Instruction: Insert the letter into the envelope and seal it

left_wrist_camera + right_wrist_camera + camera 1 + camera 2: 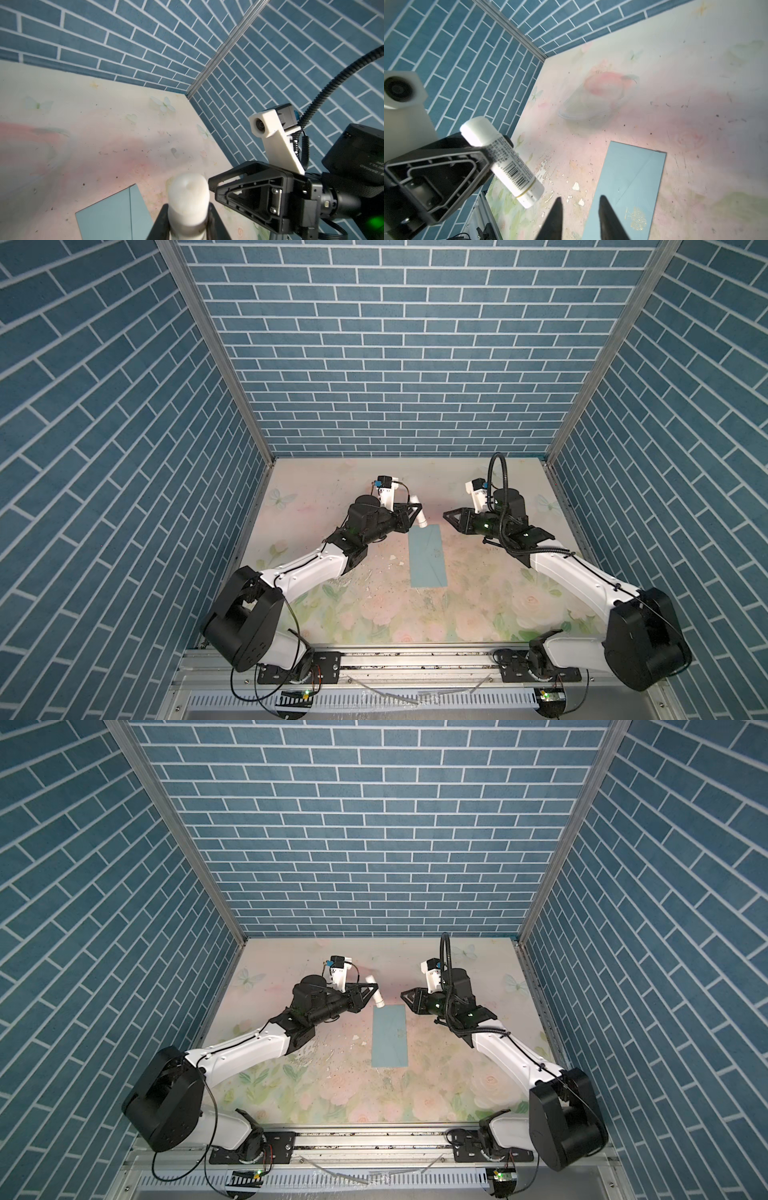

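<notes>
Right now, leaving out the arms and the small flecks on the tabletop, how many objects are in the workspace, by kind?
Teal-blue rectangular paper envelope: 1
White cylindrical plastic tube with a barcode label: 1
Total: 2

Bright even light, soft shadows, bowed edges; left tool [188, 206], glue stick [188, 187] blurred near lens
</notes>
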